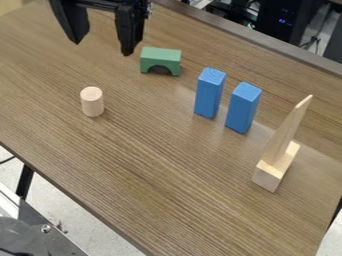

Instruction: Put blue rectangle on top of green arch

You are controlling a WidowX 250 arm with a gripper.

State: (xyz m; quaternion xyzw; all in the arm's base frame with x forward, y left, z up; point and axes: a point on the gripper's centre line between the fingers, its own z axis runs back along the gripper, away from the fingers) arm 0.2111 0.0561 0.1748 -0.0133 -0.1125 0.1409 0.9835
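The black gripper point(101, 46) hangs at the upper left of the camera view, its two fingers wide apart with nothing between them. Just right of it and lower, the green arch point(160, 57) stands on the table with its opening facing down and a flat top that bears nothing. Two blue rectangular blocks stand upright near the middle right, side by side with a small gap: one blue rectangle point(208, 95) closer to the arch, the other blue rectangle point(242, 109) farther right and slightly nearer the camera.
A pale wooden cylinder point(92, 102) stands upright on the left of the wooden table point(153, 185). At the right, a thin pointed wooden piece point(287, 131) rises from a pale wooden block point(269, 175). The table's front edge slants down from the left.
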